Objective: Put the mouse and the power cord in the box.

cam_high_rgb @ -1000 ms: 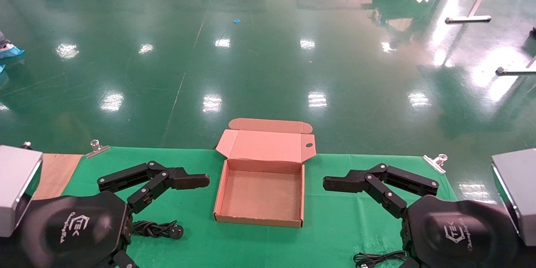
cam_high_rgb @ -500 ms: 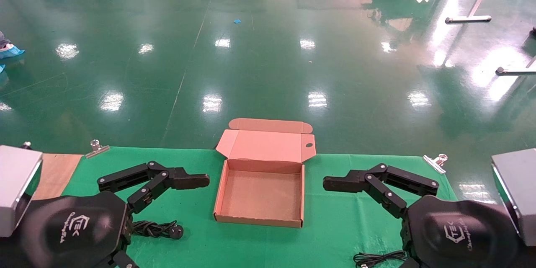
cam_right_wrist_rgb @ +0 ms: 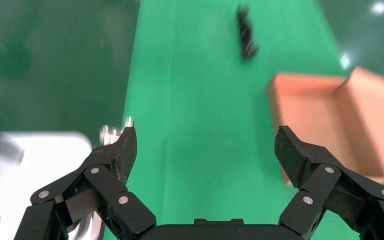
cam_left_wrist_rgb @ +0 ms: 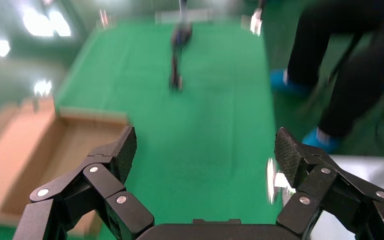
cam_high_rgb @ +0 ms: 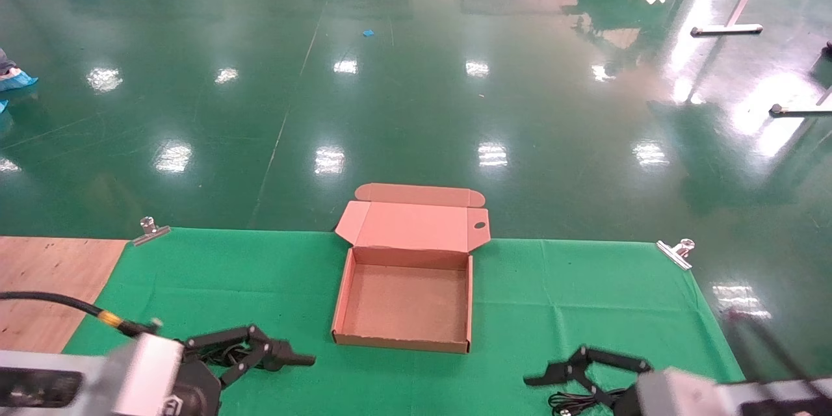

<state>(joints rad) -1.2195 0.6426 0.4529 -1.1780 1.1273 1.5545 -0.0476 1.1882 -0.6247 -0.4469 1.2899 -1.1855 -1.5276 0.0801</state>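
I see the box point(cam_high_rgb: 404, 302) open, lid back; beside it – mouse cable point(cam_high_rgb: 578, 400) right, power cord point(cam_high_rgb: 224, 354) left.

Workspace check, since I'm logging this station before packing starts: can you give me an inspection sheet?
Surface: green cloth over a wooden table, held by metal clips.
Job's things: box open at centre, lid flap back, nothing seen inside. Mouse on the right of the table.
Clutter: nothing seen.
Grippers: left gripper open, low at the near left of the box; right gripper open, low at the near right.
Cables: power cord partly hidden behind the left gripper; thin black cable coiled under the right gripper.
Surroundings: glossy green floor; a person's legs in the left wrist view.
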